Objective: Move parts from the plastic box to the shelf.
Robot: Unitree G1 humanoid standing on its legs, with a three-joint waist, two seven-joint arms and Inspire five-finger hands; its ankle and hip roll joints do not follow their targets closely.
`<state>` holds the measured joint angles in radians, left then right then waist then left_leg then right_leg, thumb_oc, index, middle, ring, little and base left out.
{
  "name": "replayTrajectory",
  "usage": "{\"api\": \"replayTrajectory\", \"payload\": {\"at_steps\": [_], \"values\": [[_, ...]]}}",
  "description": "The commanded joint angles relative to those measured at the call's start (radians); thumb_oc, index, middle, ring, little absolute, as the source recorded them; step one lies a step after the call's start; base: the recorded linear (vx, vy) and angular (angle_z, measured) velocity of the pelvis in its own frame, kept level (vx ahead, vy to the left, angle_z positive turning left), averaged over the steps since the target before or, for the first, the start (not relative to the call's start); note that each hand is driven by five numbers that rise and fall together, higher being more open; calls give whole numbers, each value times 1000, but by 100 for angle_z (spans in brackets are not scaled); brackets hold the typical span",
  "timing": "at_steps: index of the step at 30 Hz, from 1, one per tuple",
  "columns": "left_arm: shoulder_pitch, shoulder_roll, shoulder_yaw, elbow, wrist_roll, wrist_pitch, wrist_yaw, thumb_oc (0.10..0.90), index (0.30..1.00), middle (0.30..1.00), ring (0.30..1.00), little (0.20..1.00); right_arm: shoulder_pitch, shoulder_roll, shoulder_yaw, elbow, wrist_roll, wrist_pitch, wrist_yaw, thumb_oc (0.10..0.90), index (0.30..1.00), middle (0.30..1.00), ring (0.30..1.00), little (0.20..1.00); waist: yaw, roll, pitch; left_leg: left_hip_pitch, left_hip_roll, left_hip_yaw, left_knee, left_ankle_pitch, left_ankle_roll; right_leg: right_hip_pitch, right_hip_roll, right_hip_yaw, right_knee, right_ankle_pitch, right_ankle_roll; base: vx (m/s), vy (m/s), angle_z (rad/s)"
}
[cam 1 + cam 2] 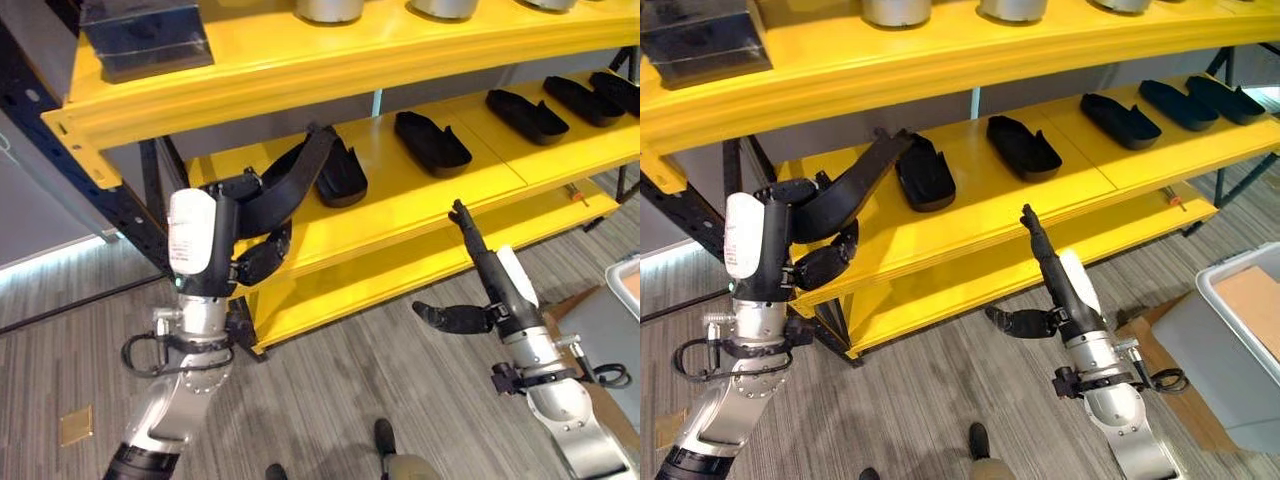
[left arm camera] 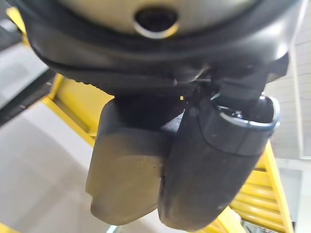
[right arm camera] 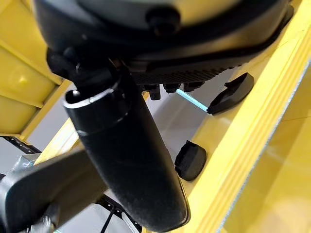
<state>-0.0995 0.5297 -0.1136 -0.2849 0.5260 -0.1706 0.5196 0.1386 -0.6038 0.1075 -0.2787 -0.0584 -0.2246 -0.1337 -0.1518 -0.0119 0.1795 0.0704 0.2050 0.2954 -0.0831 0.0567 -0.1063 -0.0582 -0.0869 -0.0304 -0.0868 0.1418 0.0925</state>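
At the yellow shelf [image 1: 420, 215], the left hand [image 1: 245, 215] is gripping a black part [image 1: 300, 170], crowding a shelved part [image 1: 342, 175] and possibly knocking it. Right hand [image 1: 470, 275] is hanging straight-fingered, empty.

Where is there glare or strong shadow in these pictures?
Right eye view: a pale sheen lies on the middle shelf board, with deep shade behind it under the upper board. Left eye view: a bright light strip runs along the floor at the wall's foot. Right wrist view: the yellow board reflects light.
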Motion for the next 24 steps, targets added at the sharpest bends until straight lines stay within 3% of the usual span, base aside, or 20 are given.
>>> {"api": "replayTrajectory", "payload": {"at_steps": [1, 13, 17, 24], "values": [[-162, 7, 40, -36, 40, -40, 129, 400, 300, 300, 300, 300, -92, -43, -17, -162, -2, -93, -29, 900, 1000, 1000, 1000, 1000, -11, -23, -74, 32, 71, -10, -4, 14, -37, 79, -3, -31, -1, -107, 20, -12, -27, -6], [-255, 34, 68, 113, 141, 59, 209, 400, 300, 300, 300, 300, -86, -63, -16, -171, 7, -104, -17, 900, 1000, 1000, 1000, 1000, -32, -29, -88, 21, 95, 13, -4, 22, -52, 53, 23, -11, -1, -106, 16, -5, -27, -8], [-358, 73, 49, 269, 183, 132, 253, 400, 300, 300, 300, 300, -114, -70, 0, -163, 14, -109, -9, 900, 1000, 1000, 1000, 1000, -52, -26, -87, 13, 98, 23, -4, 23, -58, 35, 28, -2, -1, -100, 16, 0, 0, 0], [-450, 116, 25, 417, 191, 193, 271, 400, 300, 300, 300, 300, -136, -75, 16, -157, 24, -115, -4, 900, 1000, 1000, 1000, 1000, -68, -28, -93, -11, 103, 41, -4, 30, -64, -6, 31, 14, 0, -86, 20, -13, -3, -11]]}}
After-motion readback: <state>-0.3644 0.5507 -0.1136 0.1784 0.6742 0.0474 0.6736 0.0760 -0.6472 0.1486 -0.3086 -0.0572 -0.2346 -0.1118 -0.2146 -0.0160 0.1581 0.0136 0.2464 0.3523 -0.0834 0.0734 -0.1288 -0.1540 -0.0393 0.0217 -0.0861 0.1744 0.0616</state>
